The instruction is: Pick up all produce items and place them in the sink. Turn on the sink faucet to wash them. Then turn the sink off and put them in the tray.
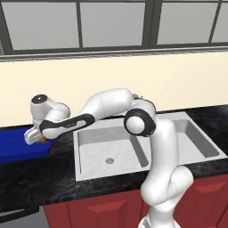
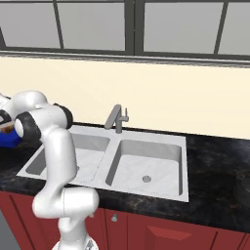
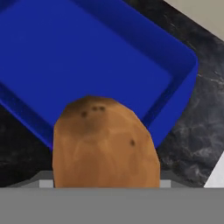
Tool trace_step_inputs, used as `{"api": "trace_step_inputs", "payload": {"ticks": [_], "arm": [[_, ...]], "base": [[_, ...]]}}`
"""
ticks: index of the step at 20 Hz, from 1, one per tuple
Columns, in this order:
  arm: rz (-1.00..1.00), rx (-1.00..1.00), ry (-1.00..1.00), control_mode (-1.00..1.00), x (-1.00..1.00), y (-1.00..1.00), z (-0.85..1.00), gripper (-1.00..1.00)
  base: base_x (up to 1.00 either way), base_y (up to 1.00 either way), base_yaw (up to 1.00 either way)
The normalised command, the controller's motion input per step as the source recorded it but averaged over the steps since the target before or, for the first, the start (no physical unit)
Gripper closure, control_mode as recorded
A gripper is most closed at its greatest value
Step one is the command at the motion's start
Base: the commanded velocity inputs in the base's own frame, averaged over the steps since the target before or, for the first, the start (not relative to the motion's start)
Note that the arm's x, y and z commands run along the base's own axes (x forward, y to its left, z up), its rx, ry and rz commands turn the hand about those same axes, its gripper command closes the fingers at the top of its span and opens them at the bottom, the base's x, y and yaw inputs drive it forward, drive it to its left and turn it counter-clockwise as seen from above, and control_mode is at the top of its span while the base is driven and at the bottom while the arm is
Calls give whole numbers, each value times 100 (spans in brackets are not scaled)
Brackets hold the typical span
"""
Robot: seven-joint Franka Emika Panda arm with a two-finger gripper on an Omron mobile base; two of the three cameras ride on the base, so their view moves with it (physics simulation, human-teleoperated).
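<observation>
The white arm reached far out to its left, away from the sink [image 1: 133, 153], and its gripper [image 1: 35, 136] hung at the near edge of the blue tray [image 1: 22, 149] that sat on the black marbled desk [image 1: 53, 178]. A small brown-orange potato [image 1: 43, 139] showed as a sliver of colour right at the hand, above the tray's right-hand end. From the camera on the hand the potato [image 3: 104, 144] loomed large between the fingers, upright and speckled with a few dark spots, with the tray [image 3: 87, 57] lying open beneath and beyond it and a strip of dark desk [image 3: 192, 127] past the tray's rounded corner. The fingers were clasped about the potato, spread wide to take its girth, though their tips were mostly hidden behind it. From the right side of the base the arm's elbow blocked most of the hand, and only a scrap of the tray [image 2: 9, 139] peeped out at the far left. The light grey double-basin sink [image 2: 122, 161] lay bare in the desk, a round drain in each basin, and the grey faucet [image 2: 117, 118] stood at its back rim with its straight spout angled towards the left basin. I saw no water running from it.
</observation>
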Motion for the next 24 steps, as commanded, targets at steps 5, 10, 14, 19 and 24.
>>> {"api": "trace_step_inputs", "payload": {"ticks": [5,10,14,19,24], "arm": [[0,-5,6,-100,23,17,-19,100],[2,-4,0,-100,4,0,-38,100],[4,-1,0,-100,0,-2,-36,100],[3,0,1,-100,0,-17,-27,100],[2,0,0,-100,23,-15,-32,100]], "base": [[0,0,0],[0,0,0],[0,0,0],[0,0,0],[0,0,0]]}}
